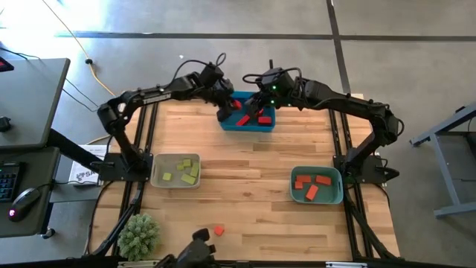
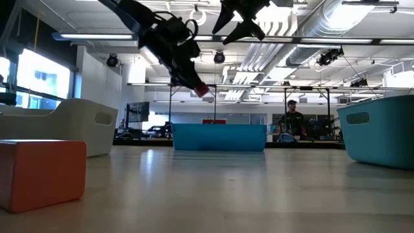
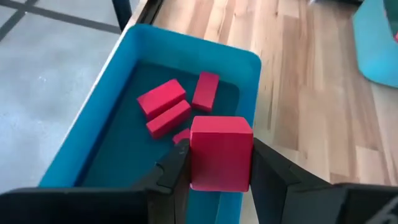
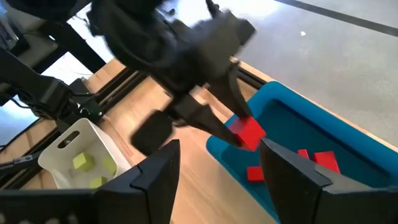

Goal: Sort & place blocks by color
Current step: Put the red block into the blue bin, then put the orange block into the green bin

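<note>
A blue tray (image 1: 247, 123) at the table's far middle holds several red blocks (image 3: 168, 106). My left gripper (image 1: 227, 112) hangs over the tray's left end, shut on one red block (image 3: 221, 152), which also shows in the low view (image 2: 202, 89). My right gripper (image 1: 262, 103) hovers open above the same tray, higher up (image 2: 239, 26), with nothing between its fingers (image 4: 292, 174). The beige tray (image 1: 176, 170) holds yellow-green blocks. Orange-red blocks lie in the teal tray (image 1: 316, 186). One orange-red block (image 1: 219, 231) rests on the table near the front edge. My left gripper pinches the red block by two opposite sides (image 3: 198, 163) between its two fingers (image 3: 273, 177). The fingers slant down from the table's left side. The block sits at their free ends (image 2: 202, 89), lifted clear above the blue tray's left end.
A fuzzy green plant ball (image 1: 139, 237) sits at the near left corner. The lone orange-red block fills the low view's near left (image 2: 42, 175). Bare wood lies between the three trays. A person (image 2: 292, 120) stands in the room far behind the table.
</note>
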